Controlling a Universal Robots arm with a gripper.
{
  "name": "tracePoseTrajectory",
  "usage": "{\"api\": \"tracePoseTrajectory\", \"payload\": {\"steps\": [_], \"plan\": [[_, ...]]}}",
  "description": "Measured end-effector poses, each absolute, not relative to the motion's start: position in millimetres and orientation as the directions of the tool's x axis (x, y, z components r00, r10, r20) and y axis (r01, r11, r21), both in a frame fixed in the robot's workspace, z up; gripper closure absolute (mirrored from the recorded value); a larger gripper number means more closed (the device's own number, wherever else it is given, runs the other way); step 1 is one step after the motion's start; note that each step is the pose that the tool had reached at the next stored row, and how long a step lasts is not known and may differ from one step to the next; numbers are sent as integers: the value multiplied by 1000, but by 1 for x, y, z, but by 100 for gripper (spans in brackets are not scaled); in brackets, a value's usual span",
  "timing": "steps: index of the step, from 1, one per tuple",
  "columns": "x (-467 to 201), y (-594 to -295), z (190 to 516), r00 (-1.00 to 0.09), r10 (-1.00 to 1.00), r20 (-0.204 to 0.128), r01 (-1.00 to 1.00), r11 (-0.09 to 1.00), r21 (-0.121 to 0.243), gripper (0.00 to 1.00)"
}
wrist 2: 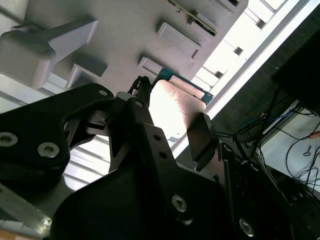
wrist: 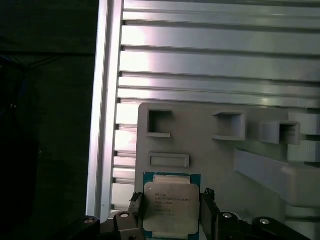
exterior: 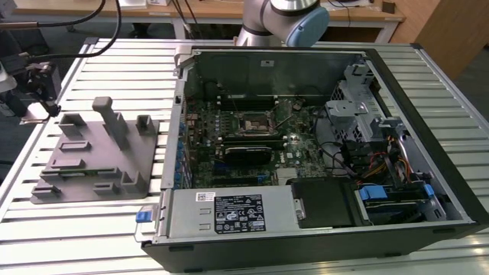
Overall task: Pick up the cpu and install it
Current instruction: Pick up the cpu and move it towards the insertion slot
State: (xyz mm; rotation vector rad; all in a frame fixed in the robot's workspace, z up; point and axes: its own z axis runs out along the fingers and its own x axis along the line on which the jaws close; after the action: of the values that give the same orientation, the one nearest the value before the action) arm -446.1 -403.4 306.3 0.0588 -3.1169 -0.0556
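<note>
My gripper (wrist: 171, 202) pinches the cpu (wrist: 170, 212) by two opposite edges, at the edge of the grey tray (wrist: 220, 150). The chip hangs well clear of the tray. The hold looks thin. A tilt or slip would drop the chip, and a skewed chip could damage the socket (exterior: 252, 123).

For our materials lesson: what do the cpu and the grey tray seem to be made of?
The cpu: silvery top with soft sheen, probably metal; green rim, likely circuit board. The grey tray: matte, uniform, no glare, probably moulded plastic.
</note>
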Motion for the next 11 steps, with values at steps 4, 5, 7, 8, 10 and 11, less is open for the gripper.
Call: {"api": "tracePoseTrajectory", "payload": {"steps": [4,5,7,8,10,11], "plan": [[-446,-403,314,-999,-38,23,-37,999,36,46],[-446,-403,316,-999,-38,23,-37,999,36,46],[-446,-402,320,-999,-38,23,-37,999,36,46],[-446,-402,322,-999,-38,23,-37,999,36,46],[-446,-402,325,-999,-38,23,-37,999,36,46],[-446,-402,327,-999,-38,23,-37,999,36,46]]}}
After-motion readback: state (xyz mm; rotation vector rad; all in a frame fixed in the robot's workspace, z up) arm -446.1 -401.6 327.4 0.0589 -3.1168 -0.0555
